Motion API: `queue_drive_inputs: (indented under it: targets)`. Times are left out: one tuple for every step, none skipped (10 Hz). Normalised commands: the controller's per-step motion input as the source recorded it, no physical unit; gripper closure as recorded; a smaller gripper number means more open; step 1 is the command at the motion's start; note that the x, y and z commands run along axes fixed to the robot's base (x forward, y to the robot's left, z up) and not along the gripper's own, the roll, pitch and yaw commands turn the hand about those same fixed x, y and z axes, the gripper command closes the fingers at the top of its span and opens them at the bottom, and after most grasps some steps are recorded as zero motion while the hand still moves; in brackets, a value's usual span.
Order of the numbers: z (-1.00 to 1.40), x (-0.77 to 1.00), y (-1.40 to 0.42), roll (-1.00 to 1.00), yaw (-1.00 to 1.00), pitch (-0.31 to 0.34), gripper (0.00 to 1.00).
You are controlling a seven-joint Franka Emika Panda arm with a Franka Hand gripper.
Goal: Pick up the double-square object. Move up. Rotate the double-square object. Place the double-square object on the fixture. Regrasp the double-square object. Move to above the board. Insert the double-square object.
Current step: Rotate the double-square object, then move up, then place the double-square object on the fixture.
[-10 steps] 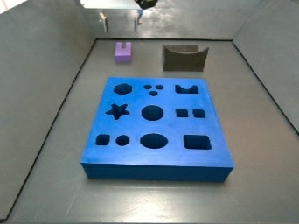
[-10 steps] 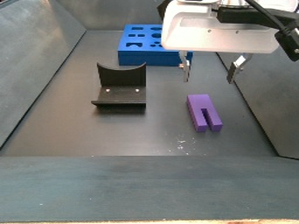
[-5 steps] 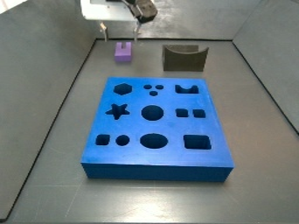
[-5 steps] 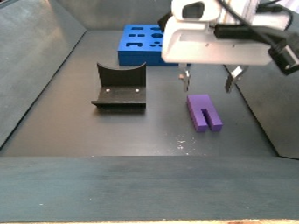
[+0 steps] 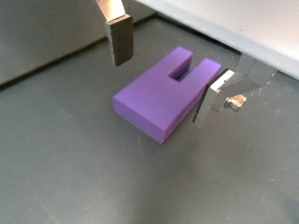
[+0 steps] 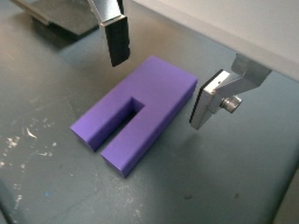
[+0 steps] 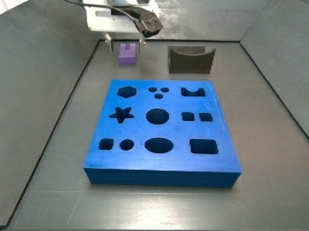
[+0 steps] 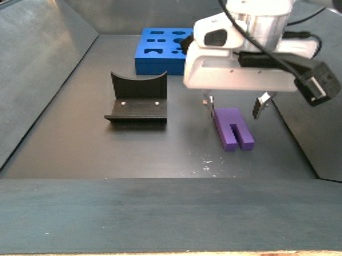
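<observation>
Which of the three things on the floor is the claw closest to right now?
The double-square object: the open claw straddles it, a finger on each side. The fixture and board sit apart.

In a side view the board (image 7: 163,126) fills the middle of the frame, with the fixture (image 7: 189,60) above it at upper centre and the double-square object (image 7: 126,53) to the fixture's left. The gripper (image 7: 126,41) hangs over that object at the upper left. In both wrist views the object (image 5: 167,94) (image 6: 135,111) lies flat on the floor between the two fingers (image 5: 119,38) (image 6: 115,40), with a gap at each side.
</observation>
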Motion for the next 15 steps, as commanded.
queue_drive_inputs:
  targets:
    - [-0.46, 0.04, 0.01, -0.09, 0.02, -0.059, 0.00]
    - [-0.35, 0.04, 0.01, -0.10, 0.02, -0.064, 0.00]
    - [-0.28, 0.04, 0.01, -0.10, 0.03, -0.068, 0.00]
    - [-0.20, 0.04, 0.01, -0.11, 0.03, -0.069, 0.00]
    - [0.00, 0.00, 0.00, 0.00, 0.00, 0.000, 1.00]
    - [1.00, 0.00, 0.00, 0.00, 0.00, 0.000, 1.00]
    - [1.00, 0.00, 0.00, 0.00, 0.00, 0.002, 1.00]
    - [1.00, -0.03, 0.00, 0.00, 0.00, 0.032, 1.00]
    - [0.89, -0.03, 0.00, 0.02, -0.01, 0.055, 1.00]
    - [0.78, -0.02, 0.01, 0.03, -0.01, 0.064, 1.00]
    - [0.69, -0.02, 0.01, 0.04, -0.01, 0.064, 1.00]
    - [0.52, -0.02, 0.01, 0.05, -0.02, 0.062, 1.00]
    - [0.40, -0.03, 0.01, 0.07, -0.02, 0.059, 1.00]
    - [0.23, -0.03, 0.01, 0.08, -0.02, 0.054, 1.00]
    - [1.00, 0.00, 0.00, 0.00, 0.00, 0.000, 1.00]
